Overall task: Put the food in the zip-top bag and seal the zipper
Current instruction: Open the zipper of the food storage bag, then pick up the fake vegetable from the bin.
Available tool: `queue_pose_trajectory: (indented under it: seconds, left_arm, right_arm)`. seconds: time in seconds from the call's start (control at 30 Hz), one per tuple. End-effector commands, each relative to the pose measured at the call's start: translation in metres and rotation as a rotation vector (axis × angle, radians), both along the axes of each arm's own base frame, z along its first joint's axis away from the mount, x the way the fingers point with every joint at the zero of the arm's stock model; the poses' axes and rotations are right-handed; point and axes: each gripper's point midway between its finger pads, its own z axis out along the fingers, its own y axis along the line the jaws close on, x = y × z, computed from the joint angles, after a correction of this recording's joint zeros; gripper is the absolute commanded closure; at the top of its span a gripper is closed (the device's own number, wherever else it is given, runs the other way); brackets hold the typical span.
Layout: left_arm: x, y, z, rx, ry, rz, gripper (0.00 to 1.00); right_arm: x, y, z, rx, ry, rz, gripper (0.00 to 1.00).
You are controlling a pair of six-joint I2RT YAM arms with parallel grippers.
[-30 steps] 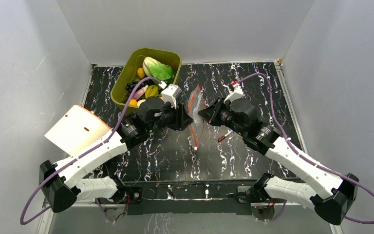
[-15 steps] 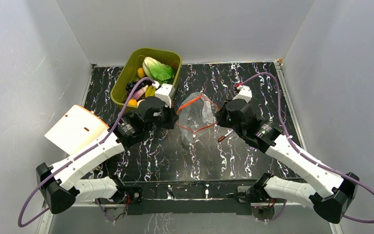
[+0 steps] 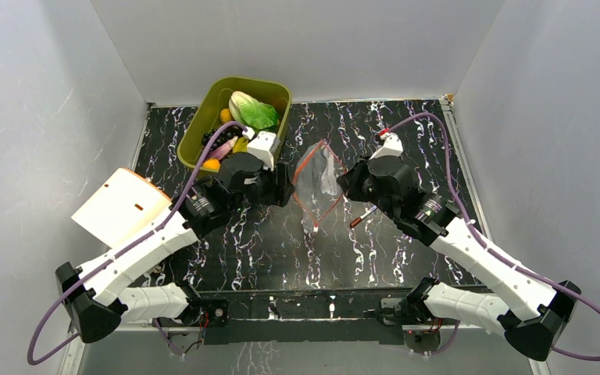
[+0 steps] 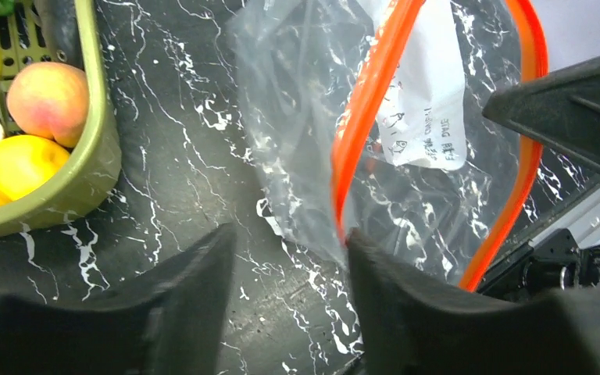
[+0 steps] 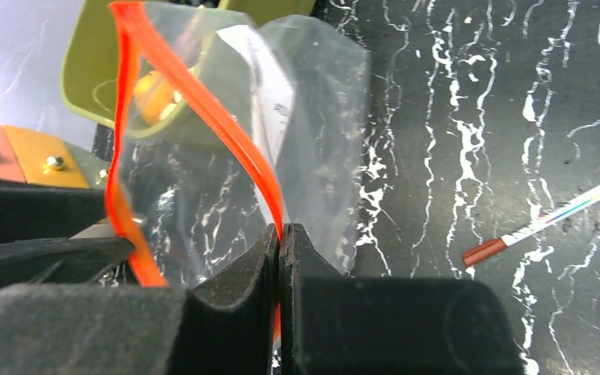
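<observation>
— So, where's the zip-top bag [image 3: 316,168]?
— Held up by the right gripper [image 5: 280,234], clamped on its zipper [image 5: 203,109]; left gripper [image 4: 287,234] gapes just beside it. Food [image 3: 254,115] sits in the green bin [image 3: 199,117].

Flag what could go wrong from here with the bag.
1. The left gripper is open beside the zipper, so only the right gripper pinches the zip-top bag; the floppy mouth may sag shut.
2. The cabbage in the bin looks bulky for that narrow opening.
3. The pen lies close beside the right arm and might get swept.
</observation>
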Motion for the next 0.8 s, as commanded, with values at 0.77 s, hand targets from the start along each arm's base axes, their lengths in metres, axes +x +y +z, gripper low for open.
queue_pose_trajectory:
  seconds: [0.77]
  left_arm:
    - [0.154,0.11,0.015,-0.078,-0.05,0.453,0.26]
  right_arm:
    - [-0.003,0.036,0.039,0.188,-0.089,0.145,1.0]
